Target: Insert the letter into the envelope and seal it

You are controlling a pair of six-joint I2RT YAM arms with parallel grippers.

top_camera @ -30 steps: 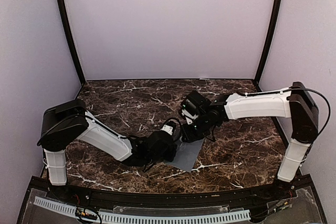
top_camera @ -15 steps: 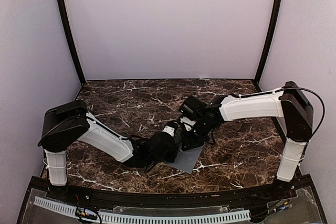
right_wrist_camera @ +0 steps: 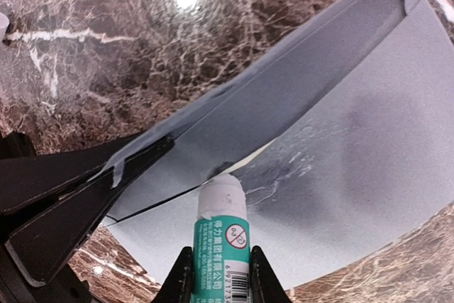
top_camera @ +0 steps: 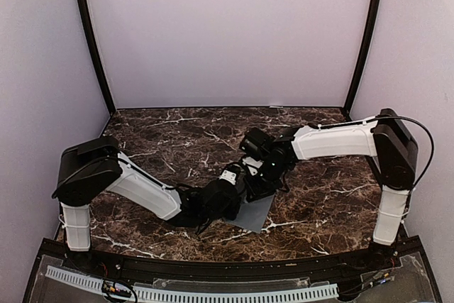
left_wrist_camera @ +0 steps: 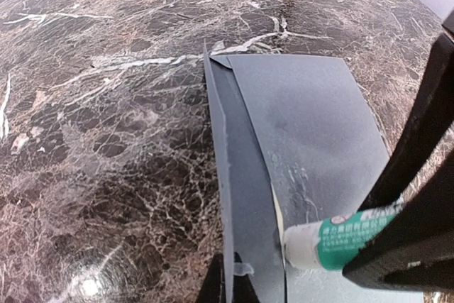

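The blue-grey envelope (top_camera: 258, 212) lies on the marble table just right of centre. My left gripper (left_wrist_camera: 228, 287) is shut on the edge of its flap (left_wrist_camera: 245, 196) and holds the flap raised off the body (left_wrist_camera: 305, 118). My right gripper (right_wrist_camera: 221, 274) is shut on a white-and-green glue stick (right_wrist_camera: 221, 235). The stick's white tip touches the envelope at the mouth, under the lifted flap (right_wrist_camera: 269, 97). Only a thin pale sliver of the letter (left_wrist_camera: 277, 211) shows at the mouth; the rest is inside. Both grippers (top_camera: 250, 177) meet over the envelope's near left part.
Lilac walls enclose the dark marble table (top_camera: 163, 140) on three sides, with black posts (top_camera: 91, 40) at the back corners. A black rim with a white slotted rail (top_camera: 213, 292) runs along the near edge. The left arm's fingers (right_wrist_camera: 85, 189) sit close beside the glue stick.
The right arm has swung left and lowered the glue stick to the envelope beside the left gripper. The left arm has held the flap almost still.
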